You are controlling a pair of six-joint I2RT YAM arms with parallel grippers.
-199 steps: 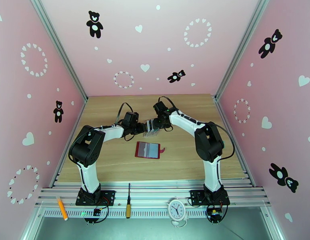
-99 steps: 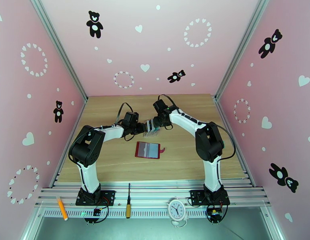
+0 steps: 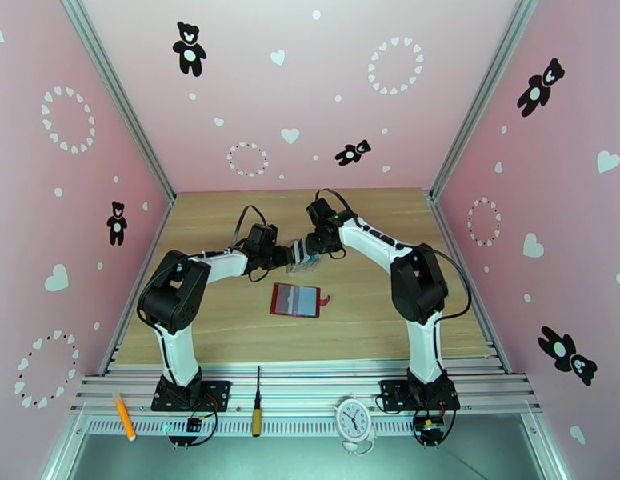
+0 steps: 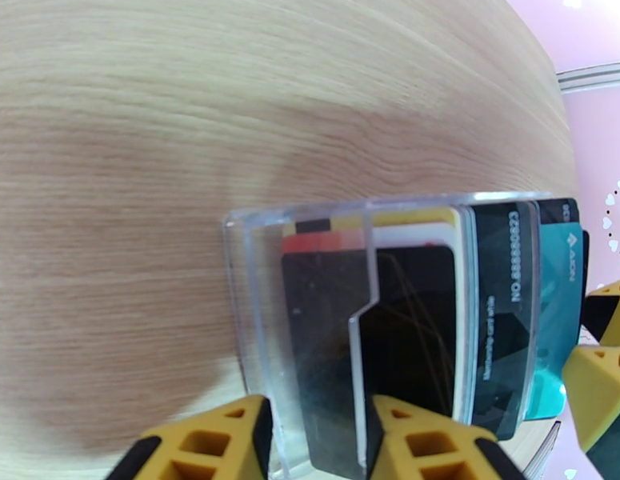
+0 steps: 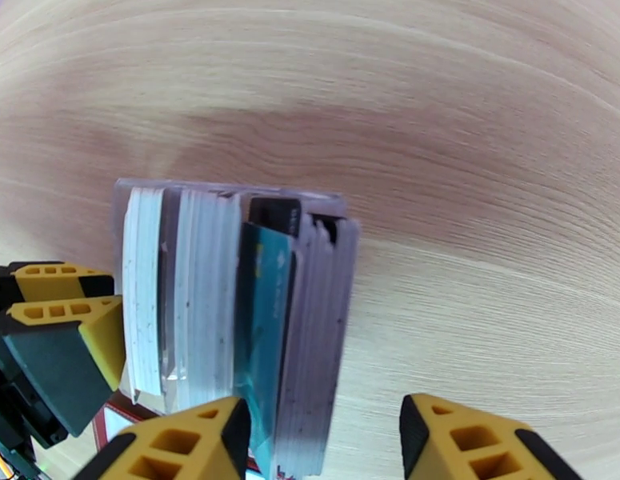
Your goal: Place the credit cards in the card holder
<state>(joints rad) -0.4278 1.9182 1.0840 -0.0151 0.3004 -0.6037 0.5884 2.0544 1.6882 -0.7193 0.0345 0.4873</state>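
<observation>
Credit cards [image 4: 502, 314] stand upright in the slots of a clear plastic rack [image 4: 310, 314], not yet in the card holder [image 3: 296, 300]. The holder lies open and flat on the counter [image 3: 230, 330], just on the near side of the rack, with its pockets facing up, probably so that a card can go straight in.

The left hand [image 4: 314, 442] is closed narrow on one end of the rack. I judge that it holds the rack steady so it will not slide or tip when a card is pulled. The right hand [image 5: 326, 442] comes from the opposite end, about half open. Its jaws stand on both sides of the teal card [image 5: 266, 314] and the slots next to it, and a gap shows on one side, so it grips nothing yet.

Compared with one second ago, the right wrist has moved only a little. The rack, the left hand and the card holder are where they were.
</observation>
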